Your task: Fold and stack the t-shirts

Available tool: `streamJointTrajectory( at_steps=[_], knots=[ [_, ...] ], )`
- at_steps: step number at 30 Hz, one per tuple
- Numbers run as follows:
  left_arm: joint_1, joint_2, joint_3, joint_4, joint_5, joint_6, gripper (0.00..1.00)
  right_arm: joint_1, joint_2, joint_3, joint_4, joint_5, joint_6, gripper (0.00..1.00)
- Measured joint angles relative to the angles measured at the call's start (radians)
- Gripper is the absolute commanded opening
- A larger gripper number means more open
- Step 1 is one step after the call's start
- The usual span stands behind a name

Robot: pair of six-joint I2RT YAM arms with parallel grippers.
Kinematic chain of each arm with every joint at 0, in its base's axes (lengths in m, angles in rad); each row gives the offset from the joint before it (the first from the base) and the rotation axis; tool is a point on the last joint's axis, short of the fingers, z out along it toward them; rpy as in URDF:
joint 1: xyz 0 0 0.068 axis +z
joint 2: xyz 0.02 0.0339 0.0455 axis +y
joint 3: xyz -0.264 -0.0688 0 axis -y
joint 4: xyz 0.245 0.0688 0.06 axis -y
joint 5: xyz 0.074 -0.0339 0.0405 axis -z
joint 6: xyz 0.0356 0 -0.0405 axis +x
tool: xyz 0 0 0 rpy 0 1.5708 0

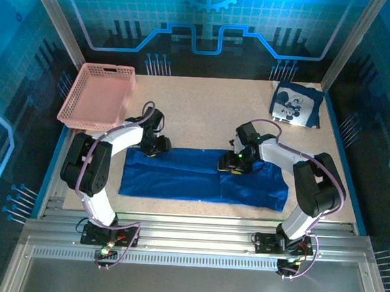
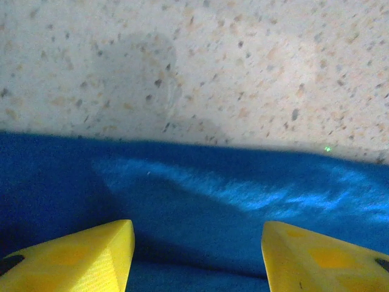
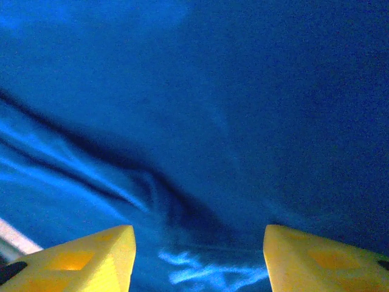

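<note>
Long blue shirt [image 1: 199, 182] lies flat on the table [image 1: 203, 114], close to the arms. From the left, the pink basket [image 1: 96, 98] comes first, then the left claw [image 1: 157, 146], open and empty over the shirt's far edge, then the right claw [image 1: 230, 164], also open and empty, and last the folded shirt [image 1: 296, 105] in the far right corner. If a claw pinches only the top layer, or one lifts first, the fold could go crooked or bunch up.
</note>
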Motion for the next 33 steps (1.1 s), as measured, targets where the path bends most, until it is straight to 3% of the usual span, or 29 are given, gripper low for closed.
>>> streamJointTrajectory(
  at_steps=[10, 19, 23, 33],
  knots=[
    [0.003, -0.178, -0.24, 0.006, 0.005, -0.083, 0.56, -0.006, 0.027, 0.0, -0.01, 0.074, 0.075, 0.59],
    [0.011, -0.418, -0.338, 0.016, -0.019, -0.188, 0.58, -0.011, 0.03, 0.0, -0.017, 0.097, 0.103, 0.59],
    [0.05, -0.534, -0.362, 0.03, -0.041, -0.237, 0.55, -0.011, 0.031, 0.0, -0.017, 0.097, 0.111, 0.59],
    [0.103, -0.234, -0.222, 0.069, -0.059, -0.208, 0.53, -0.011, 0.042, 0.011, -0.027, 0.098, 0.11, 0.59]
  ],
)
